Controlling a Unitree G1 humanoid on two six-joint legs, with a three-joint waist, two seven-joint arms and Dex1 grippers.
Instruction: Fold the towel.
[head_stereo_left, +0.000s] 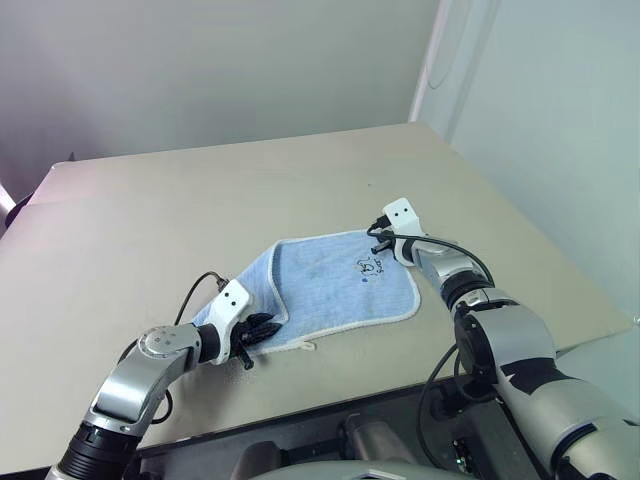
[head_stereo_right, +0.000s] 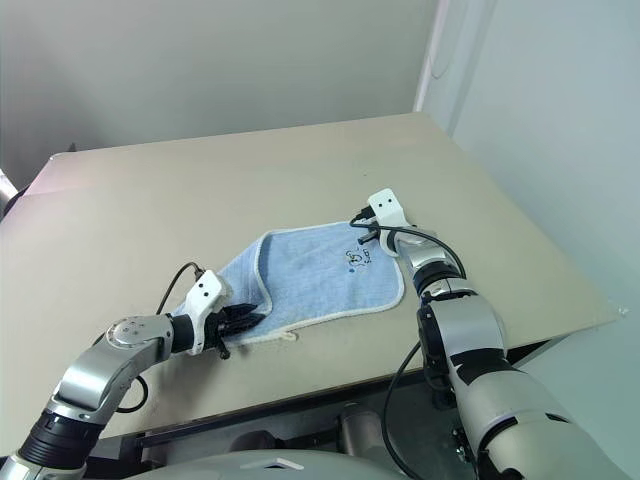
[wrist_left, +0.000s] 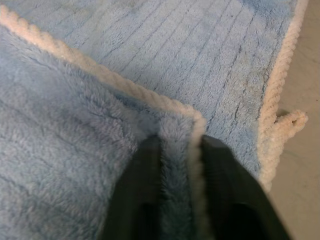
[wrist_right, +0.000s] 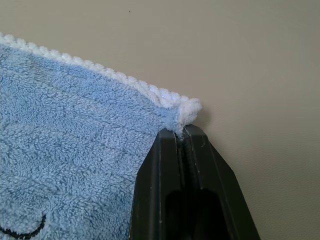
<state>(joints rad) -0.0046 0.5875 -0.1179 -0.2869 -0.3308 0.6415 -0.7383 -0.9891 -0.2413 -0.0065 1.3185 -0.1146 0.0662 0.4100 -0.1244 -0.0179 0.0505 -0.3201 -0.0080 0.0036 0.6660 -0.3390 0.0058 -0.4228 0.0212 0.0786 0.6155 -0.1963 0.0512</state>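
Towel, light blue with white edging, lies on the beige table, one side folded over. Left gripper pinches that folded corner; right gripper is clamped tight on the far corner beside the dark emblem.

emblem: you see it cut off by the right wrist view's edge.
towel underside: hidden from you against the table.
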